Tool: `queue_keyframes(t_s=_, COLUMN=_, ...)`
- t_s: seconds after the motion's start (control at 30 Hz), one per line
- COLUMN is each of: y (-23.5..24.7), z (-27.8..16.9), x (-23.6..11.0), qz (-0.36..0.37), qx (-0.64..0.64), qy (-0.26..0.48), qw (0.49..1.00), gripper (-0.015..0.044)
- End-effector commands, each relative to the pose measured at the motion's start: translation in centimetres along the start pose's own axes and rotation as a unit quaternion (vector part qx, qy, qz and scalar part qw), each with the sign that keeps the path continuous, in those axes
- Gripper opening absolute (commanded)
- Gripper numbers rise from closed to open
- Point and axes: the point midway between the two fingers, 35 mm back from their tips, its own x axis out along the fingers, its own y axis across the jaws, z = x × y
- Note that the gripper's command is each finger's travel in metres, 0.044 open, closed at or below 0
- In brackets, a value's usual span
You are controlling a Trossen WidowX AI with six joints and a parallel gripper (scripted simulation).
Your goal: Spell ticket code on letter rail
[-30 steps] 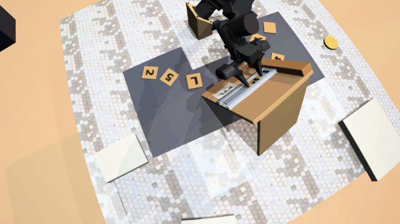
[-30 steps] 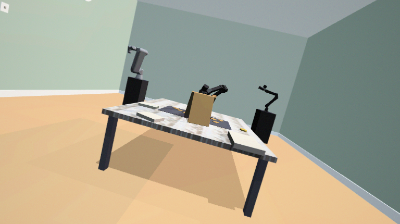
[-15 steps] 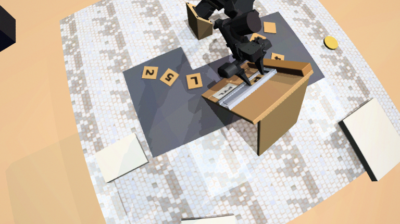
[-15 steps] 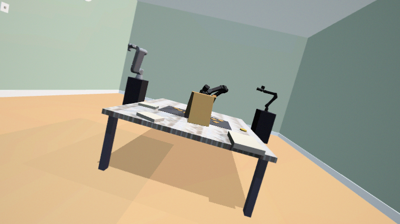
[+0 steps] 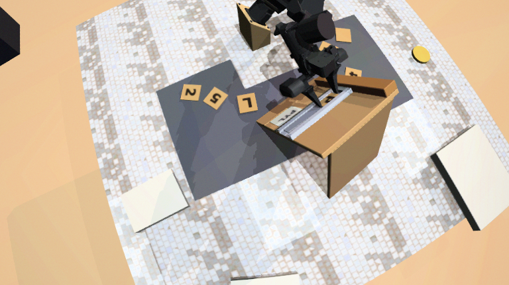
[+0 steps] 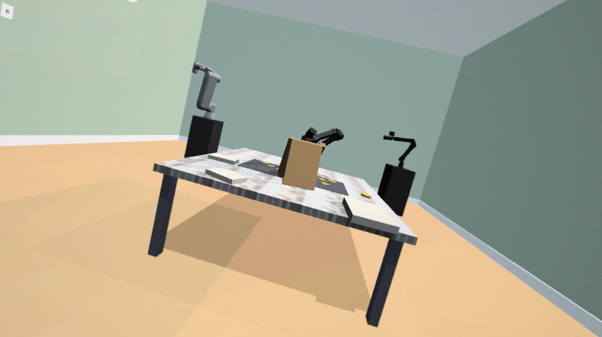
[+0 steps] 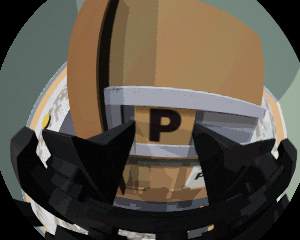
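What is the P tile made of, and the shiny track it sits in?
The P tile, held in the pincer, looks like matte wood or thick card: flat tan face, no shine, black printed letter. The rail looks like brushed metal, maybe aluminium: pale grey with light streaks along its ridges. The board under it looks like plain brown wood.
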Motion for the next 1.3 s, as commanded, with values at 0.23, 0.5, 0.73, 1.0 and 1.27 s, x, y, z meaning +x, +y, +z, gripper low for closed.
queue_keyframes(t_s=0.23, y=0.1, z=0.0, x=0.0, qz=0.000, qx=0.000, qy=0.000, qw=1.000, gripper=0.0131)
queue_keyframes(t_s=0.5, y=0.2, z=0.0, x=-0.7, qz=-0.003, qx=0.003, qy=0.000, qw=1.000, gripper=0.0295)
queue_keyframes(t_s=0.73, y=0.2, z=0.1, x=-1.6, qz=-0.003, qx=0.003, qy=0.001, qw=1.000, gripper=0.0295)
queue_keyframes(t_s=1.0, y=-0.1, z=0.0, x=-2.2, qz=-0.003, qx=0.003, qy=0.001, qw=1.000, gripper=0.0295)
queue_keyframes(t_s=1.27, y=-0.3, z=-0.2, x=-2.9, qz=-0.003, qx=0.003, qy=0.001, qw=1.000, gripper=0.0295)
